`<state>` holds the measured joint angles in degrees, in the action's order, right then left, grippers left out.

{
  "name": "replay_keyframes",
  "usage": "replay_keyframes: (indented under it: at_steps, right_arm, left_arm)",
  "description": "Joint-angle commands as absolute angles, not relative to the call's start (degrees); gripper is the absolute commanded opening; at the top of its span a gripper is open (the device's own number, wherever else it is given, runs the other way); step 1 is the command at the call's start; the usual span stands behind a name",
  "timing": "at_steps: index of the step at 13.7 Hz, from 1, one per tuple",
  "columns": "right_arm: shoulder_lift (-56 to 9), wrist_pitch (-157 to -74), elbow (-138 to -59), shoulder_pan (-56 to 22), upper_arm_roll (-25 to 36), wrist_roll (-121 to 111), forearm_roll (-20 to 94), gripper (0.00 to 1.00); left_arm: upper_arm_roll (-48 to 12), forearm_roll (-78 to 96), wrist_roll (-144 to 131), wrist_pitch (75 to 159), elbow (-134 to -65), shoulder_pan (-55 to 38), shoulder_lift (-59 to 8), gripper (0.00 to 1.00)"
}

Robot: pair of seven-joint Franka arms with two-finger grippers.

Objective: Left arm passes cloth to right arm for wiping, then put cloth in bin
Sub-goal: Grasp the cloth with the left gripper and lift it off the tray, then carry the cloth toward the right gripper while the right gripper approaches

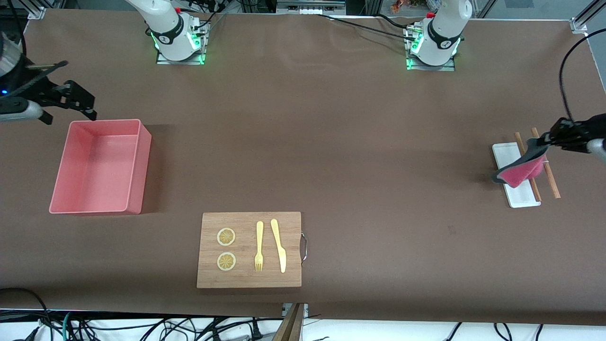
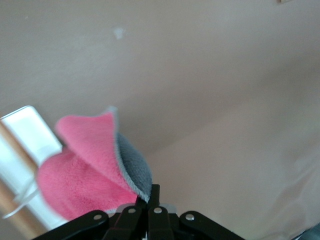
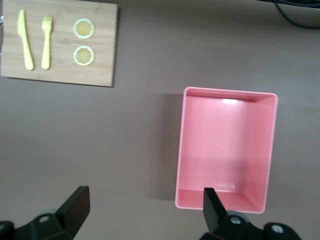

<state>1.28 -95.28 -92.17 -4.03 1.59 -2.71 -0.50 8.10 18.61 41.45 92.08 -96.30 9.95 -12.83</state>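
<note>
The cloth (image 1: 520,168) hung, folded, pinched in the left gripper (image 1: 544,140) above the white tray (image 1: 513,194). From it the right gripper (image 1: 78,102), fingers spread, waited well apart, seemingly above the bin's (image 1: 137,156) rim.

Chopping board (image 1: 249,249) nearest the front camera, bin (image 1: 137,166) farther and toward the right arm's end, tray (image 1: 513,194) toward the left arm's end, cloth (image 1: 518,171) above tray
</note>
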Motion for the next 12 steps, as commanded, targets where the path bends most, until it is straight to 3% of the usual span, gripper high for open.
replay_keyframes:
  at_steps: [1,5,8,12]
  right_arm:
    - [1.7,-92.1,-89.6,-4.0,2.5,-3.4,-0.4,1.0]
    - [1.8,-86.3,-89.6,-4.4,1.8,-11.7,-0.6,1.0]
    - [1.0,-84.1,-89.6,-4.7,1.4,-34.8,-0.1,1.0]
    - [-2.7,-82.3,-89.8,-5.1,1.4,-47.5,13.8,1.0]
  left_arm:
    - [-0.3,17.8,23.4,92.3,-92.8,9.8,-13.0,0.0]
    - [-11.8,17.8,7.3,101.9,-92.7,7.4,-14.8,0.0]
    - [-18.9,17.8,-0.4,111.6,-92.9,4.0,-18.5,0.0]
    - [-24.0,17.7,-14.7,123.9,-92.9,-0.7,-21.9,0.0]
